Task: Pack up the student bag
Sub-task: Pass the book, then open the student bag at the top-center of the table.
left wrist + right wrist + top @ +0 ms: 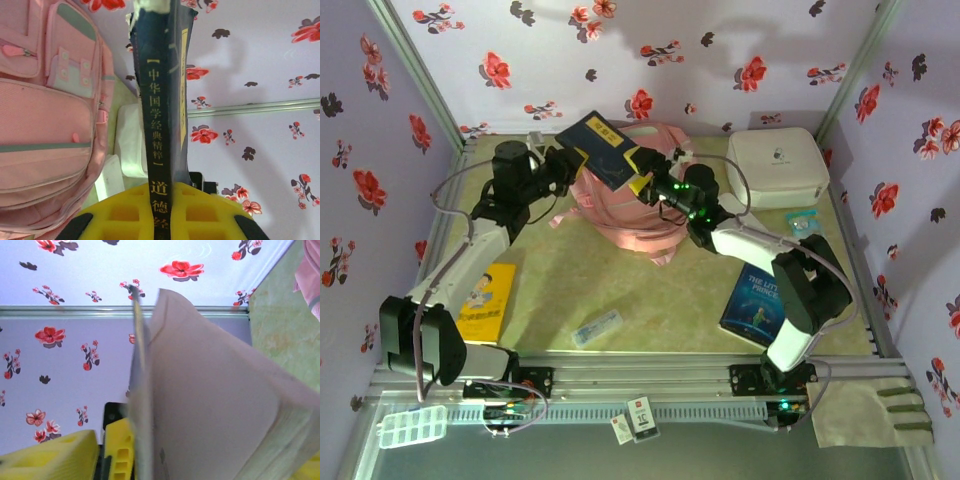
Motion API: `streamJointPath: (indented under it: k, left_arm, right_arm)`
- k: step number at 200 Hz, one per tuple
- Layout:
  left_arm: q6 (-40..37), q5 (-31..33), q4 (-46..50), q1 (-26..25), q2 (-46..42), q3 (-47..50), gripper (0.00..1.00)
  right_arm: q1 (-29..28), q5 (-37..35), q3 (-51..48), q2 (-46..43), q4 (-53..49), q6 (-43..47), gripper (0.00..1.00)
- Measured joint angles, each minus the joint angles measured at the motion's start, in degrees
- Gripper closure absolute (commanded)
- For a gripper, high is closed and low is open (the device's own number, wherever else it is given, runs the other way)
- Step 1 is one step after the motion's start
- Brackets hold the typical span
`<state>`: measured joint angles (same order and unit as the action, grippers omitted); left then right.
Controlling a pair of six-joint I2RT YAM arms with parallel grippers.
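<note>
left gripper jaws clamp a dark book above the student bag, right gripper jaws are still closing around it; yellow book, blue book lie unpacked.

The left arm and right arm have white link shells between bulky black joint housings (small green lights glow on the right one). A grey cable loops beside each. The jaws are bright yellow, moulded with square recesses.
</note>
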<state>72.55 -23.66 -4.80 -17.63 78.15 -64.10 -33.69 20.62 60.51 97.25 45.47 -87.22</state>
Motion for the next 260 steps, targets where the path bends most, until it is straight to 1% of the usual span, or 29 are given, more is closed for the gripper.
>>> streamJointPath:
  k: [20,44,60,68,77,81,97,103,109,120,139,161,192,196,219,241,250,260]
  left_arm:
    - [-0.02,0.0,0.15,0.02,-0.02,0.48,1.0]
    - [-0.31,-0.33,0.59,0.07,-0.13,0.5,1.0]
    - [-1.2,-0.48,1.75,0.04,-0.13,0.5,1.0]
    - [-1.75,-0.48,2.67,0.04,-0.13,0.48,0.94]
    - [-2.47,-0.44,3.8,0.0,-0.13,0.42,0.84]
    - [-2.97,-0.44,4.48,0.0,-0.13,0.39,0.78]
    - [-5.51,-0.83,7.37,-0.07,-0.13,0.04,0.48]
    - [-6.82,-1.03,8.74,-0.2,-0.13,-0.22,0.39]
    - [-8.46,-1.01,10.6,-0.39,-0.11,-0.61,0.34]
    - [-11.61,-0.94,14.34,-0.74,0.07,-1.79,0.28]
    - [-17.22,0.5,21.46,-1.95,1.88,-5.62,0.21]
    - [-25.24,3.08,27.85,-4.39,6.12,-10.51,0.13]
    - [-37.62,7.34,35.3,-9.77,15.32,-18.95,0.04]
    - [-39.58,7.93,36.26,-10.43,16.7,-20.26,0.01]
    - [-48.59,10.64,40.52,-14.25,25.31,-29.18,0.0]
    - [-55.89,13.86,43.5,-16.52,32.94,-36.89,0.0]
    - [-58.71,15.1,44.46,-17.22,35.82,-39.67,0.02]
    - [-62.16,16.37,45.35,-17.94,38.88,-42.42,0.08]
  right_arm:
    - [0.13,-0.07,0.02,-0.09,-0.33,1.05,0.55]
    - [0.13,-0.07,0.02,-0.31,-1.73,2.84,0.68]
    - [0.13,-0.04,0.02,-0.61,-2.93,4.61,0.82]
    - [0.13,-0.07,0.02,-0.76,-3.52,5.07,0.86]
    - [0.13,-0.04,0.0,-1.01,-4.5,5.86,0.88]
    - [0.11,-0.02,0.0,-1.2,-5.09,6.6,0.89]
    - [0.07,-0.31,-0.26,-2.29,-7.61,8.98,0.91]
    - [0.13,-0.76,-0.5,-3.02,-9.01,10.4,0.91]
    - [0.22,-1.22,-0.83,-3.91,-10.67,12.02,0.91]
    - [0.48,-2.23,-1.68,-5.77,-13.68,14.97,0.92]
    - [1.36,-4.44,-3.21,-9.99,-19.87,20.79,0.92]
    - [3.19,-8.33,-4.44,-15.47,-27.87,27.91,0.92]
    - [6.43,-14.16,-5.33,-22.14,-38.23,35.54,0.91]
    - [6.97,-14.99,-5.55,-23.04,-39.52,36.44,0.91]
    - [9.81,-18.56,-6.73,-26.97,-45.86,39.85,0.91]
    - [12.72,-20.7,-8.09,-30.08,-50.51,41.68,0.9]
    - [13.68,-21.24,-8.72,-31.26,-52.02,42.12,0.9]
    - [14.45,-21.97,-9.27,-32.26,-53.44,42.34,0.9]
